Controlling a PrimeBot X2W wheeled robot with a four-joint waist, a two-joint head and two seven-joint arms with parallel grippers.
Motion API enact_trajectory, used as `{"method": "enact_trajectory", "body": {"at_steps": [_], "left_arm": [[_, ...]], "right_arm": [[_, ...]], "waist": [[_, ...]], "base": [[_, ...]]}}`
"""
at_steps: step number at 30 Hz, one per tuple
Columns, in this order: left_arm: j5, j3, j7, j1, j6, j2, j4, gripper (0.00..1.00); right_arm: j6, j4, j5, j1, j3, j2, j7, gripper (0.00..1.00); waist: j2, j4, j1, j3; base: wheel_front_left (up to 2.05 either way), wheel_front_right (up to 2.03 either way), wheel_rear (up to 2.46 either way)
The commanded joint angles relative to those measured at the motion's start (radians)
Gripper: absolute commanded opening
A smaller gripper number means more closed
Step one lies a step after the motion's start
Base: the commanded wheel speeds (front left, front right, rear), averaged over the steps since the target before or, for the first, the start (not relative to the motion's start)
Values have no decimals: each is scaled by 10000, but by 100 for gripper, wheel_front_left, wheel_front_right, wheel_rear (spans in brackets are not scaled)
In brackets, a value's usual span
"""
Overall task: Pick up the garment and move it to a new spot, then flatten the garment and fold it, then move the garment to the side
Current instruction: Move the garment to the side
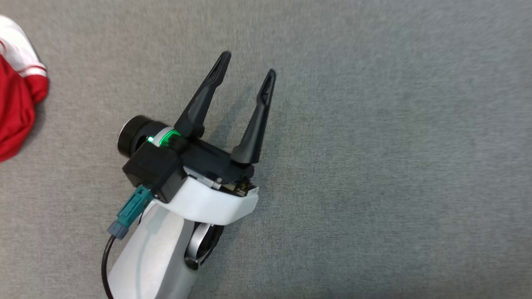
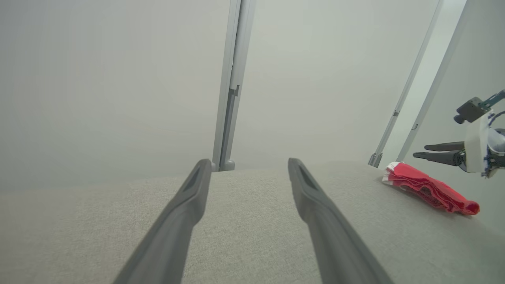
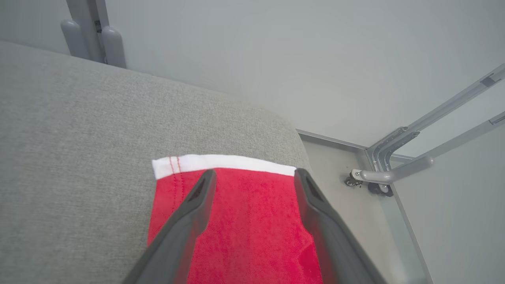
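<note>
Right end effector (image 3: 254, 172) spread wide, nothing gripped, red garment (image 3: 244, 228) directly beneath on bench (image 3: 79, 138); left end effector (image 2: 248, 161) wide open, empty, garment well aside.

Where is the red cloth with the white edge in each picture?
Head view: red fabric garment with white trim at the far left edge.
Left wrist view: garment at the right side.
Right wrist view: garment at bottom centre.
Shared landmark: the grey fabric surface under it.
</note>
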Motion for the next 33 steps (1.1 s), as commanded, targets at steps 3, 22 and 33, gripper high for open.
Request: {"method": "enact_trajectory", "body": {"at_steps": [3, 22, 33], "left_arm": [[47, 452, -23, 622, 108, 34, 52, 100], [282, 3077, -23, 3299, 426, 31, 258, 100], [280, 3055, -23, 4113, 523, 29, 619, 100]], "right_arm": [[-6, -223, 280, 503, -185, 886, -914, 100], [-5, -5174, -3715, 5705, -5409, 5759, -2411, 100], [-6, -7856, -5649, 8735, -7006, 8651, -2413, 100]], "waist": [[0, -251, 0, -1530], [0, -461, 0, -4293], [0, -238, 0, -4827]], "base": [[0, 0, 0], [0, 0, 0], [0, 0, 0]]}}
